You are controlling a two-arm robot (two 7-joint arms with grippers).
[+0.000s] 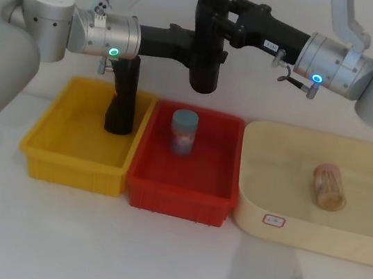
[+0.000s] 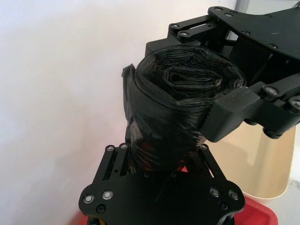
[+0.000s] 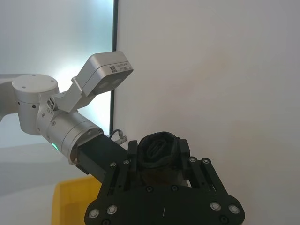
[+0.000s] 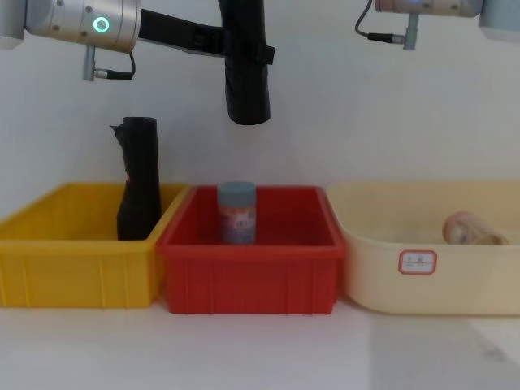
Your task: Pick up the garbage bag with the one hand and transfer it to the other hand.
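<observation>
The garbage bag point(image 1: 203, 75) is hanging upright above the red bin point(image 1: 177, 205), with the left gripper point(image 1: 200, 45) and right gripper point(image 1: 216, 11) both pinching it, so the left should be loosening only once the right is clamping firmly.

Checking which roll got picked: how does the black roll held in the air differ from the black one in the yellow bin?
The garbage bag is thicker; the slim roll is narrower and carries a small reddish side mark. The garbage bag hangs upright above the red bin, gripped by both the left gripper and the right gripper; the slim roll stands in the yellow bin, untouched. Both are matte black rolls.
</observation>
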